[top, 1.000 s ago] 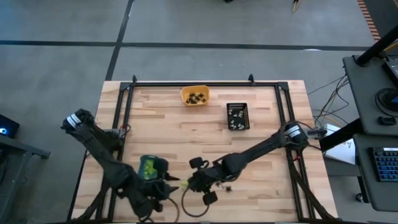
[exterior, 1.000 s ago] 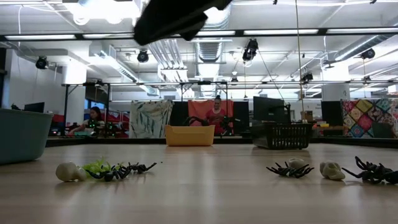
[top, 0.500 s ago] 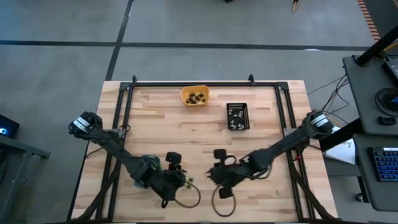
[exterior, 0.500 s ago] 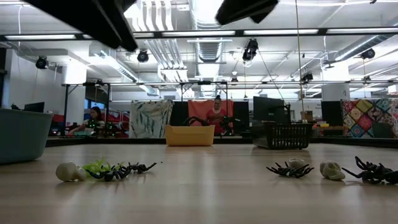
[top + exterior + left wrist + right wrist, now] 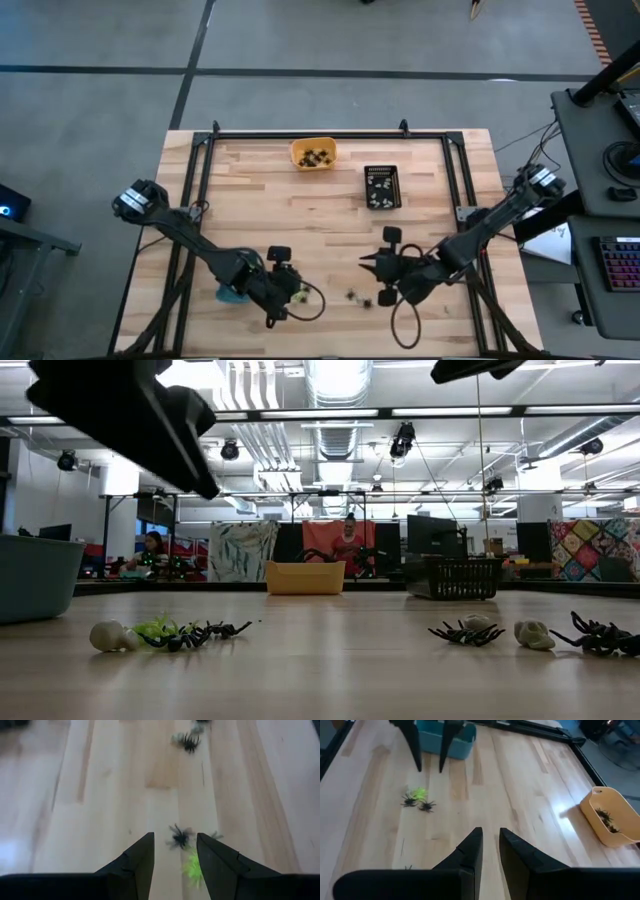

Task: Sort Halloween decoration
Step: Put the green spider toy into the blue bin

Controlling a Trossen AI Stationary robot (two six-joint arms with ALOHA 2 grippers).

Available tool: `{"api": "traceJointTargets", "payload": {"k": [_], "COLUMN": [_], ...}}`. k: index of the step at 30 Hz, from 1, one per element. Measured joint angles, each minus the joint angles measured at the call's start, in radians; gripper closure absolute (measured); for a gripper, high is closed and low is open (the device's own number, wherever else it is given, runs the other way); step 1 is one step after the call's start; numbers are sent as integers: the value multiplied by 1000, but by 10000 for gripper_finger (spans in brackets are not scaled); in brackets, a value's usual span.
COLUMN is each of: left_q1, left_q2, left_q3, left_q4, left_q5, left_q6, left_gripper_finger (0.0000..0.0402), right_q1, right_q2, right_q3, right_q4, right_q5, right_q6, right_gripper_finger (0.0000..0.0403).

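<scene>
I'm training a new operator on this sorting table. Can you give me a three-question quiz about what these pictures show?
1. True or false: the left hand holds a spider.
2. Which tray is nearest the left hand? A orange tray B black tray C blue tray
3. Fill in: beside the green trinket lies a black ____.

Key: 1 false, its fingers are apart and empty. 2 C. 3 spider.

Looks like a big open-plan robotics lab: exposed ducts [image 5: 335, 420] and strip lights [image 5: 440, 412] across the top of the low view, more workstations [image 5: 165, 565] and a person [image 5: 349, 540] mid-frame behind the bench [image 5: 320, 660], keyboard [image 5: 622, 264] far right from above.
</scene>
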Motion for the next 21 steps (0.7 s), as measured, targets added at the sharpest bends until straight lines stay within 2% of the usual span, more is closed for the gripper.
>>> {"api": "traceJointTargets", "payload": {"k": [7,12,21], "left_q1": [-14,-16,-16], "left_q2": [32,75,122], "left_q3": [-1,-1,-1], "left_q4": [-15,-15,-11], "left_q5": [33,73,75], "left_q6": [-17,-16,-4], "left_gripper_finger": [271,271,271], "right_q1": [-2,-8,-34], "right_q2": [-33,-33,-33], "right_q3": [-84,-95,-96], "right_q4": [111,120,172], "right_q5": [19,21,21], "right_q6": [-80,-133,-221], "right_gripper_finger": [346,346,346]}}
